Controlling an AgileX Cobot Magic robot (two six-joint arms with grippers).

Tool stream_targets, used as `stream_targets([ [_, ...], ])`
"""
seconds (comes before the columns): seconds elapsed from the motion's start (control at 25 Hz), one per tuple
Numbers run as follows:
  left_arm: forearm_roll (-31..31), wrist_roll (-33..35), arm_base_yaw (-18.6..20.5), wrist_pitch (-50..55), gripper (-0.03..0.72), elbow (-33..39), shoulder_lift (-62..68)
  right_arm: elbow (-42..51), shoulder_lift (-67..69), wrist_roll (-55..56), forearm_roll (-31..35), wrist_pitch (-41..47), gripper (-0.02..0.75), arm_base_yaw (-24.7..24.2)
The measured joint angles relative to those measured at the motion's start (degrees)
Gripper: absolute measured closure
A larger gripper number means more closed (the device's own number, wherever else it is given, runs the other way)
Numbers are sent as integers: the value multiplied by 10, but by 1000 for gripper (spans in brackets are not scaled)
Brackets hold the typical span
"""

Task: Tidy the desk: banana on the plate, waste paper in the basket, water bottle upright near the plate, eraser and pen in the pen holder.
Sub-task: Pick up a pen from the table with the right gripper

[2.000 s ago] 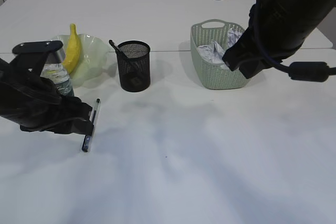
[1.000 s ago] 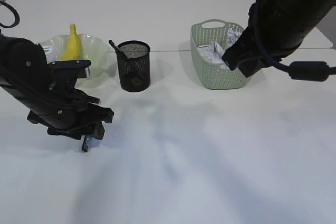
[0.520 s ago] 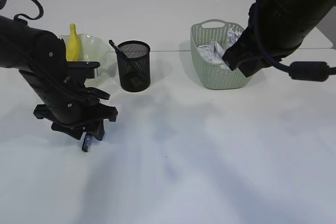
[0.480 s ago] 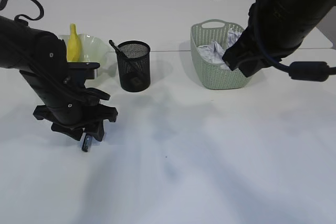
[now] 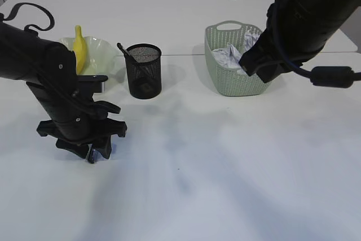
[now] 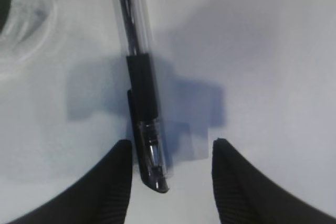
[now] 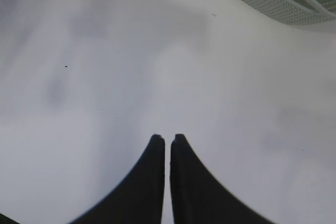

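Note:
A black-capped clear pen [image 6: 143, 103] lies on the white table. My left gripper [image 6: 170, 148] hangs open straight over its capped end, the pen lying between the jaws and close to the left finger. In the exterior view the left gripper [image 5: 93, 152] hides all but the pen's tip [image 5: 91, 160]. The water bottle's clear base [image 6: 21, 19] shows just beyond the pen. A banana [image 5: 79, 50] lies on the pale green plate [image 5: 107, 55]. Crumpled paper [image 5: 227, 56] sits in the green basket [image 5: 231, 80]. The right gripper [image 7: 167, 139] is shut and holds nothing. The eraser is not visible.
The black mesh pen holder [image 5: 144, 71] stands between plate and basket with a dark stick [image 5: 123, 51] poking out of it. The right arm [image 5: 299, 21] hangs high beside the basket. The table's front half is bare white surface.
The left arm has swung away from the bottle, turned downward and come low over the pen, its jaws staying open. The right arm has not moved.

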Motion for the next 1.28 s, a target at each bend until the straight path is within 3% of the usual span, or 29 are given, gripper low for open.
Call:
stream_targets([
  [0.76, 17, 0, 0, 1, 366, -3, 14, 0, 0, -1, 0, 0, 719, 0],
  [1.08, 18, 0, 0, 4, 545, -4, 15, 0, 0, -1, 0, 0, 719, 0],
  [1.28, 19, 0, 0, 6, 597, -4, 15, 0, 0, -1, 0, -1, 719, 0],
])
